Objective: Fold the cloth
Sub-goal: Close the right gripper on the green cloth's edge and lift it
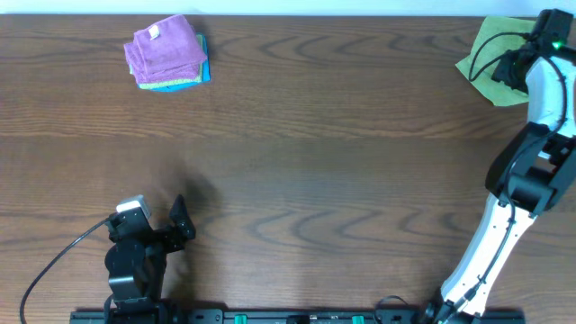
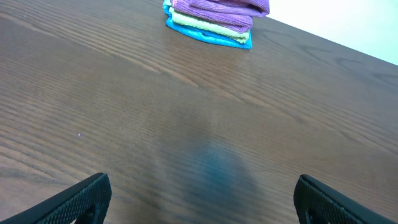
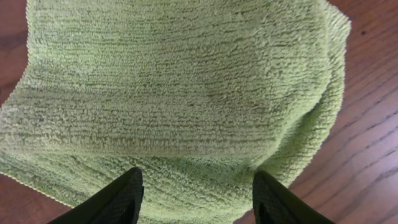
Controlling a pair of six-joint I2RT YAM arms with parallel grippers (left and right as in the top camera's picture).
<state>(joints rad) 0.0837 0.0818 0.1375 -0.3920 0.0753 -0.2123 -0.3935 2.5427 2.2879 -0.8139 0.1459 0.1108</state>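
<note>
A dark wood-grain table [image 1: 288, 135] filled the overhead view. The white-and-black right arm [image 1: 517, 180] reached up along the right edge to the far right corner. Its wrist and cable lay over part of the cloth [image 3: 180, 93], hiding the cloth's right side from above. The black left arm [image 1: 135, 256] sat low at the near left, well apart from everything else.

The cloth, lime green and finely ribbed, lay on the table at that far right corner, with its right edge humped up in a soft roll. In the right wrist view it covered nearly all the frame, with bare wood showing only at the corners.

At the far left stood a stack [image 1: 167, 54] of folded cloths, well apart from the cloth. A purple cloth [image 2: 221, 7] lay on top, a pale green layer [image 2: 208, 23] lay under it, and a blue cloth [image 2: 211, 38] was at the bottom.

The right gripper [image 3: 199, 199] hung over the cloth's near edge with its jaws partly apart and green pile filling the gap. No pinched fold showed between them. The left gripper [image 2: 208, 202] was spread wide over bare wood, holding nothing.

A small white tag [image 1: 154, 34] sat on the purple cloth.
</note>
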